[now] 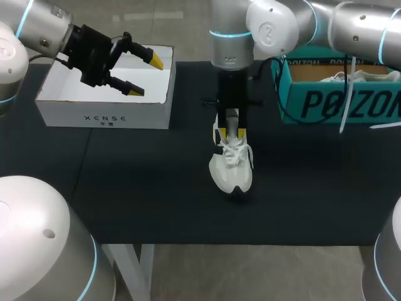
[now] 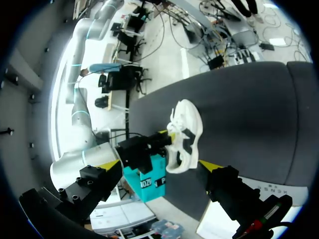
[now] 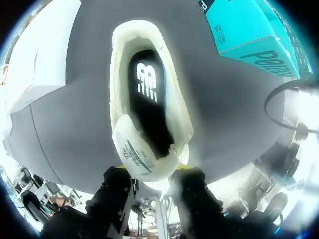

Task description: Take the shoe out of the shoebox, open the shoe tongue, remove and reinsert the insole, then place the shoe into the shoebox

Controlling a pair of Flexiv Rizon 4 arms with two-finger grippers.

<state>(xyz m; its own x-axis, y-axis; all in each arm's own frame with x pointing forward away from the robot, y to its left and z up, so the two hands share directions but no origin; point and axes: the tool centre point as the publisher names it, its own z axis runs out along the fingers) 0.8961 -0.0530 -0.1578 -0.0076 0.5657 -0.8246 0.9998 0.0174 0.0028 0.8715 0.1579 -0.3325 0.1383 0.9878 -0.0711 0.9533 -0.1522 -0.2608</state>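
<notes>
A white shoe point(image 1: 230, 169) stands on the black table mat, toe toward the front edge. My right gripper point(image 1: 229, 135) points straight down at the shoe's opening. In the right wrist view its fingers press the raised shoe tongue point(image 3: 142, 154) from both sides, and the black insole point(image 3: 149, 99) shows inside the shoe point(image 3: 122, 59). The teal shoebox point(image 1: 338, 94) stands at the back right. My left gripper point(image 1: 145, 75) hangs open with nothing in it over the white box at the back left. From the left wrist view the shoe point(image 2: 187, 127) lies ahead of that gripper point(image 2: 158, 167).
An open white box point(image 1: 106, 100) sits at the back left. The teal shoebox point(image 3: 249, 35) holds a second white shoe point(image 1: 360, 76). A black cable point(image 1: 282, 106) loops down beside the shoebox. The mat point(image 1: 138, 188) is bare around the shoe.
</notes>
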